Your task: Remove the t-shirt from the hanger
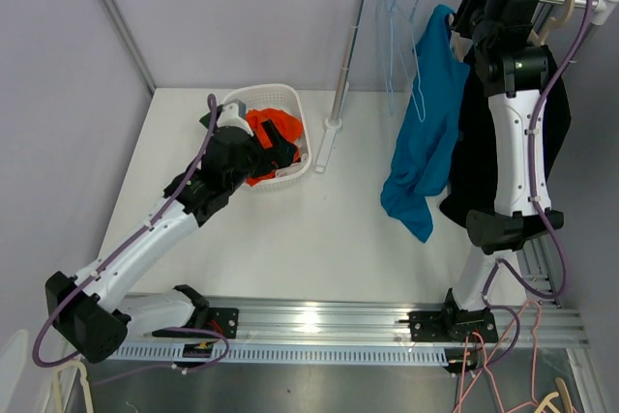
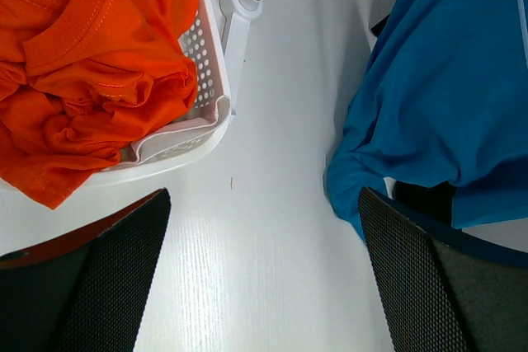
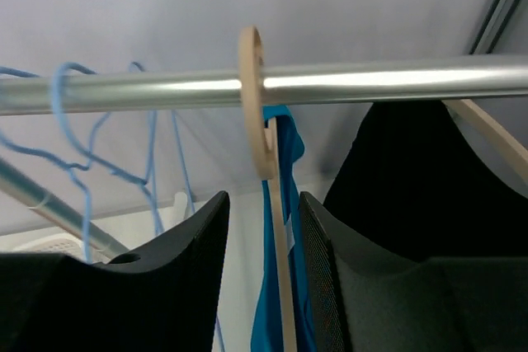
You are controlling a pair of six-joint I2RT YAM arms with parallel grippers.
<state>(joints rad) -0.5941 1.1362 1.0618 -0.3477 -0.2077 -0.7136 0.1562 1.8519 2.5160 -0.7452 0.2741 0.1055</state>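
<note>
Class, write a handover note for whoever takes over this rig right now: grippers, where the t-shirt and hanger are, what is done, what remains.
Left gripper: open, empty, above the table between the basket and the blue t-shirt.
Right gripper: open, up at the rail, with the wooden hanger neck in line with its gap, not gripped.
Done: an orange shirt lies in the basket.
Left: the blue t-shirt hangs from the rail, apparently on that hanger; free it.
</note>
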